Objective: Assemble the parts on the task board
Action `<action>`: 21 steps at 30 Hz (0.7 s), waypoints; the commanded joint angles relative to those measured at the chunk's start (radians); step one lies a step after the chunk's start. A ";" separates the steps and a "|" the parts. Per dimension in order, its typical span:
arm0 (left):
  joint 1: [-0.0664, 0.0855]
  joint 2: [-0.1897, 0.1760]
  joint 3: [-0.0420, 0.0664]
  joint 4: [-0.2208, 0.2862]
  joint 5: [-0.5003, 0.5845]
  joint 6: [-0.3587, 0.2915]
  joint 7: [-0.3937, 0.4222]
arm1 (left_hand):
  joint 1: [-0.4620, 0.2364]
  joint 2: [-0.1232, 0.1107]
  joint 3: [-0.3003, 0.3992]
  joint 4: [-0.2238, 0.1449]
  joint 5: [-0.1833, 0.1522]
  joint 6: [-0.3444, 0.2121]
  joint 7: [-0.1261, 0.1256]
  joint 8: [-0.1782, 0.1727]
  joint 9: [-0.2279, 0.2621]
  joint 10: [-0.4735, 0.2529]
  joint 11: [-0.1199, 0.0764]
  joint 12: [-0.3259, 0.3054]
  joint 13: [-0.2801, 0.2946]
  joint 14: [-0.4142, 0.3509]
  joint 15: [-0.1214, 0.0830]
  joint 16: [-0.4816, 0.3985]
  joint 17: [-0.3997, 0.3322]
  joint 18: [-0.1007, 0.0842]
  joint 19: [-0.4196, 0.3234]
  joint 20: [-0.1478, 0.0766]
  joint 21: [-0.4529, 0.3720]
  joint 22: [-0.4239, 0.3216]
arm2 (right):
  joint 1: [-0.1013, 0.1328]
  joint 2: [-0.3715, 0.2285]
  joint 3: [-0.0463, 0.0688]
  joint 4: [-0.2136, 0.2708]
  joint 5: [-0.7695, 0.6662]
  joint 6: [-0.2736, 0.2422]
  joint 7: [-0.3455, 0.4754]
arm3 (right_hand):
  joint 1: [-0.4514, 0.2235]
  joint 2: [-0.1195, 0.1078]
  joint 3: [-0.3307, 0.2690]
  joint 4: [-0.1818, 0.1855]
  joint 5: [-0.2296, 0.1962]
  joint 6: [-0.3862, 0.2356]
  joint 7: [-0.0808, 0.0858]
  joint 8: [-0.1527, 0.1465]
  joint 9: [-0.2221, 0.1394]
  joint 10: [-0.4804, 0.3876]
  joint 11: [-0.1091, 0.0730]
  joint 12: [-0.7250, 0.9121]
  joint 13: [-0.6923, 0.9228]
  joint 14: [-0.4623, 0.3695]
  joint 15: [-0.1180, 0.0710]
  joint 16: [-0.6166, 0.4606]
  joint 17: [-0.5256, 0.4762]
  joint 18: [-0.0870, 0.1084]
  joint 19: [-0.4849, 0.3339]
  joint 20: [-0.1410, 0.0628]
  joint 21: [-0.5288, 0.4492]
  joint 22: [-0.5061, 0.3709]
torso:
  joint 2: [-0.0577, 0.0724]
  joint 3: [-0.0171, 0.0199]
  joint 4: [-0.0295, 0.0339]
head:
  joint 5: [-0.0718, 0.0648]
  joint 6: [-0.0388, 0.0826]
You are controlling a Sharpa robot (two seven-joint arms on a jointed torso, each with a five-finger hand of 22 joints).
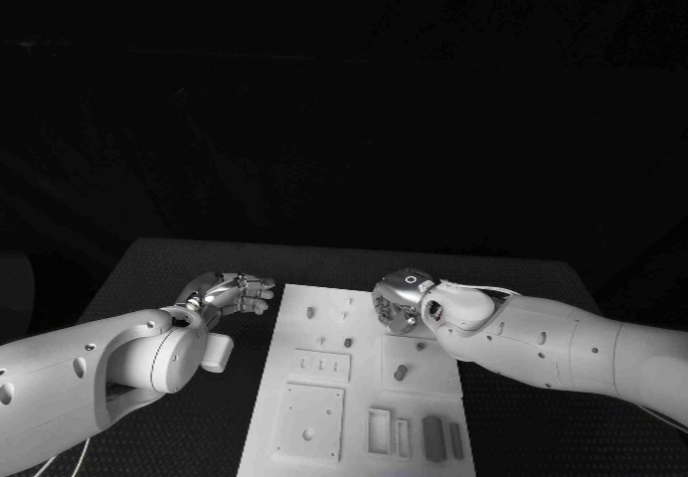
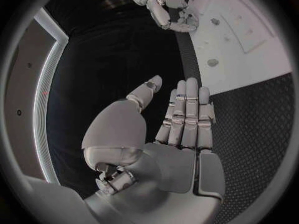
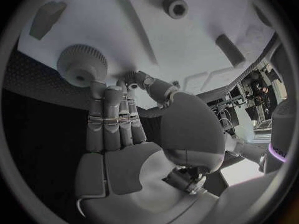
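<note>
Task board [image 1: 323,427]: several parts loose, assembly judged early. Right hand [image 1: 399,301] at board's 1 o'clock, fingertips at knurled part [image 3: 82,63]; grip cannot tell. Left hand [image 1: 230,293] at 10 o'clock, flat, empty.

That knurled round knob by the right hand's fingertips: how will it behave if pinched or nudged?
The knurled knob has a ribbed rim, so the right hand should get decent grip rather than slip. It looks rigid and small, probably light. Being round, it may roll if tipped onto its edge; flat on the task board it likely just slides.
</note>
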 commanded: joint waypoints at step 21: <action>0.001 0.005 0.001 0.002 0.002 0.015 0.012 | -0.008 0.001 0.006 0.002 0.000 -0.007 -0.002 -0.005 0.003 -0.006 -0.001 -0.007 0.002 -0.007 -0.002 0.007 -0.002 -0.002 -0.007 0.002 0.006 0.019 | 0.004 0.081 0.046 -0.035 -0.037 -0.091 -0.082 | 0.001 0.006 0.016 0.005 -0.001 0.013 -0.004 0.008 0.012 0.013 -0.002 0.002 0.007 0.001 -0.010 0.012 0.006 0.021 -0.001 -0.009 0.020 0.024 | 0.001 0.0002 0.0003 | 0.004 0.003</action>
